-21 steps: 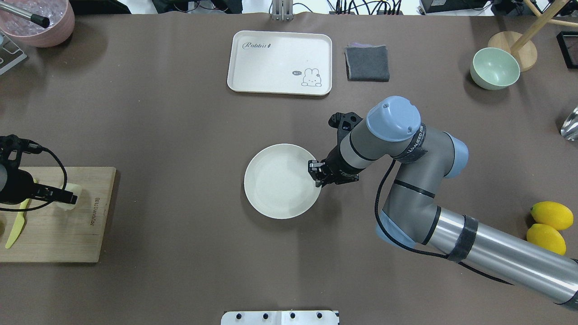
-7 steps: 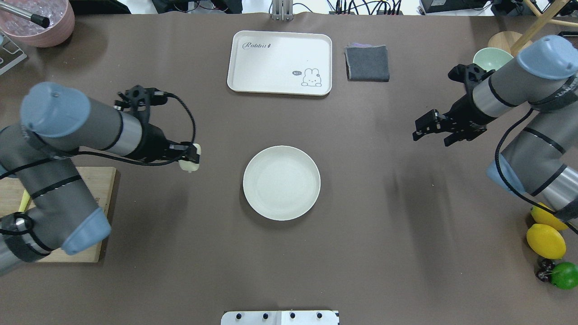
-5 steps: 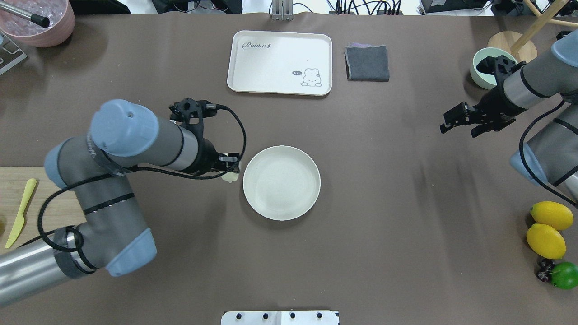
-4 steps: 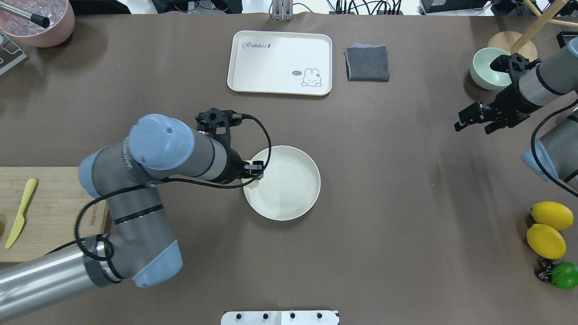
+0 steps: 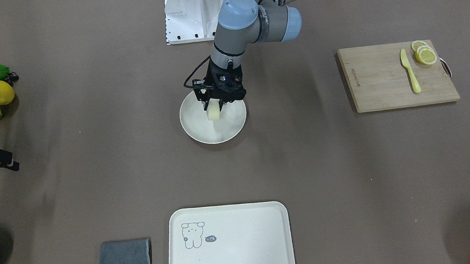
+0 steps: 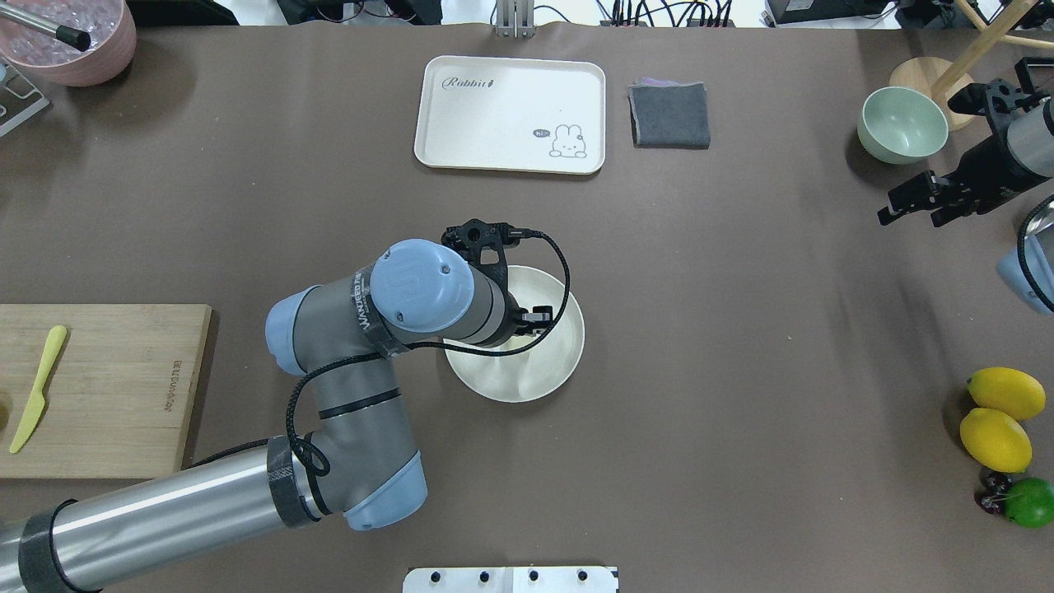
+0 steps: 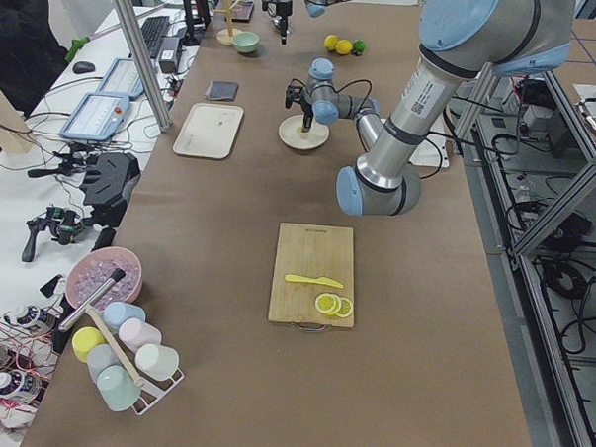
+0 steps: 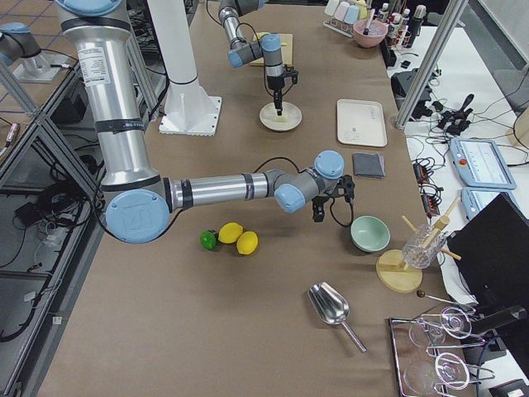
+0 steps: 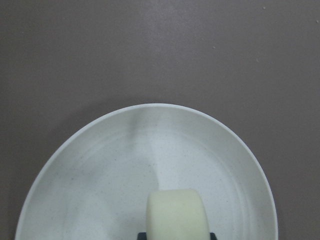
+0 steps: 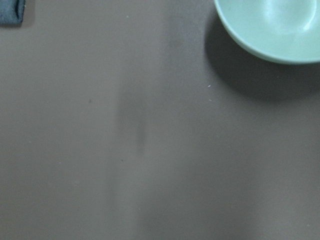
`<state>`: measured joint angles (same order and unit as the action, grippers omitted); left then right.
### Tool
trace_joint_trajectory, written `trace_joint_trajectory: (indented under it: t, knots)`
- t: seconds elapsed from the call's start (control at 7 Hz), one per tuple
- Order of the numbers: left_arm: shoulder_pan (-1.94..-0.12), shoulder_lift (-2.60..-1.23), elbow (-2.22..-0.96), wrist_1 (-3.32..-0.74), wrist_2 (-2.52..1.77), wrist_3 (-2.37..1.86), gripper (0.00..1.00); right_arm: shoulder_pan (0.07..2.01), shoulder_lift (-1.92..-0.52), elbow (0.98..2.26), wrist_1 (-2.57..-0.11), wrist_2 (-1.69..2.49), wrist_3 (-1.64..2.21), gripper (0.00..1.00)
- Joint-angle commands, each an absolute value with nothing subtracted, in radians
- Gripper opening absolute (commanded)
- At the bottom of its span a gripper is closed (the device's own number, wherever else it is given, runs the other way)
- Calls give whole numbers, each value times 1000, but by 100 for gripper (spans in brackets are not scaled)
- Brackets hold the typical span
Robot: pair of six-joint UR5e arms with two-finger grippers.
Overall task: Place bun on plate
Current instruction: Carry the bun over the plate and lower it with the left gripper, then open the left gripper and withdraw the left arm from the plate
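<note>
The round cream plate (image 6: 547,372) lies mid-table, also showing in the front-facing view as plate (image 5: 200,129) and in the left wrist view as plate (image 9: 100,165). My left gripper (image 5: 214,104) hangs over the plate, shut on the pale cream bun (image 5: 213,113). The bun (image 9: 177,214) is held on its edge, low over the plate's inner floor; I cannot tell if it touches. In the overhead view the left arm hides the bun. My right gripper (image 6: 906,219) stands open with nothing in it, far to the right near the green bowl (image 6: 902,123).
A cream tray (image 6: 510,115) and a folded grey cloth (image 6: 669,115) lie at the far side. A wooden cutting board (image 6: 107,387) with a yellow knife (image 6: 33,399) and lemon slices (image 5: 423,53) is at the left. Two lemons (image 6: 1005,394) and a lime (image 6: 1029,502) sit at the right edge.
My left arm has carried the bun rightward from the cutting board to over the plate. My right arm has drawn back from the plate's edge to the far right.
</note>
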<state>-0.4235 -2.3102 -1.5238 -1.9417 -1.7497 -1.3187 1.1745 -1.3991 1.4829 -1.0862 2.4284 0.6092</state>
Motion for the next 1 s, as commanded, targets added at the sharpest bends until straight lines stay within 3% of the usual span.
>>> trace_joint_trajectory:
  t: [0.0,0.14,0.29,0.57,0.86]
  knots:
    - [-419,-2306,-1522,-1942,-1744,-1319,72,1210,-1397,1491,-1085,2445,607,100]
    - [-422,-2307,-1531,-1941,-1744,-1318,73,1210,-1402,1500,-1085,2448,607,100]
    - [-449,-2307,-1584,-1904,-1749,-1315,93,1210,-1408,1497,-1086,2447,607,100]
    - [-594,-2261,-1757,-1658,-1851,-1181,97,1277,-1410,1490,-1086,2435,525,100]
    - [-873,-2049,-1889,-1551,-2103,-787,97,1375,-1410,1459,-1193,2393,274,100]
